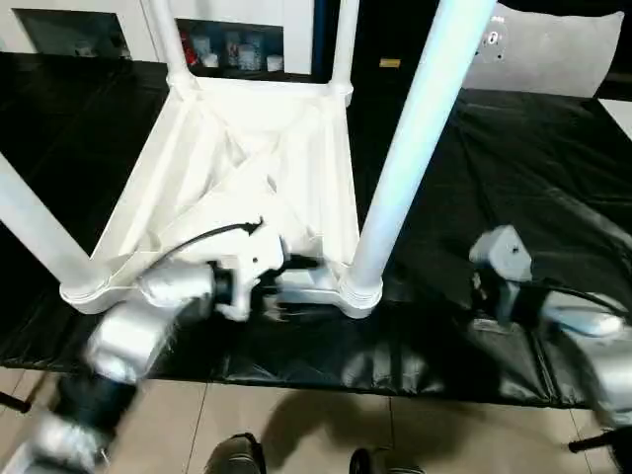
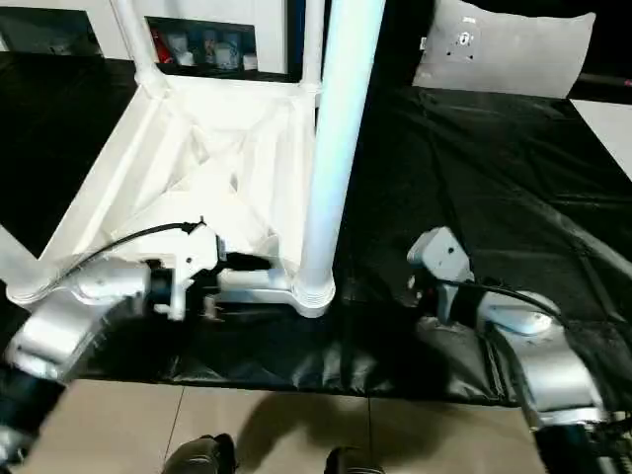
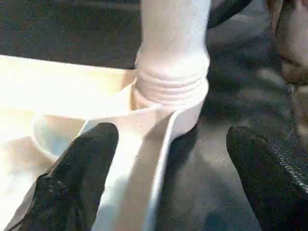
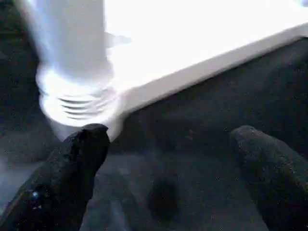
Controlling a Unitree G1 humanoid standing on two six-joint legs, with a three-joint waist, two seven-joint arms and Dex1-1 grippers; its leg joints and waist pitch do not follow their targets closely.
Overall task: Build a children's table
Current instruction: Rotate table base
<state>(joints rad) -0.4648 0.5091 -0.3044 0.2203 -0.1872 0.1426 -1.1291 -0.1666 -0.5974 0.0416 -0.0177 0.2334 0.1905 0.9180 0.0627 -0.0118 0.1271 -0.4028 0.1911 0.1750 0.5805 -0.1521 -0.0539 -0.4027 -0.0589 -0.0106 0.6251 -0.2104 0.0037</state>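
Black sheeting covers the tabletop [image 1: 553,178], where the children's table [image 1: 247,188] lies upside down at twelve o'clock, legs up for fitting. Left claw [image 3: 168,178] straddles its rim, spread; right claw [image 4: 168,183], spread, hovers at four o'clock.

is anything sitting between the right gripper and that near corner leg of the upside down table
Nothing visible does. The right gripper hangs open over the black-covered work table, off to the side of the near leg. In the right wrist view, its left fingertip overlaps the base of the leg's threaded collar.
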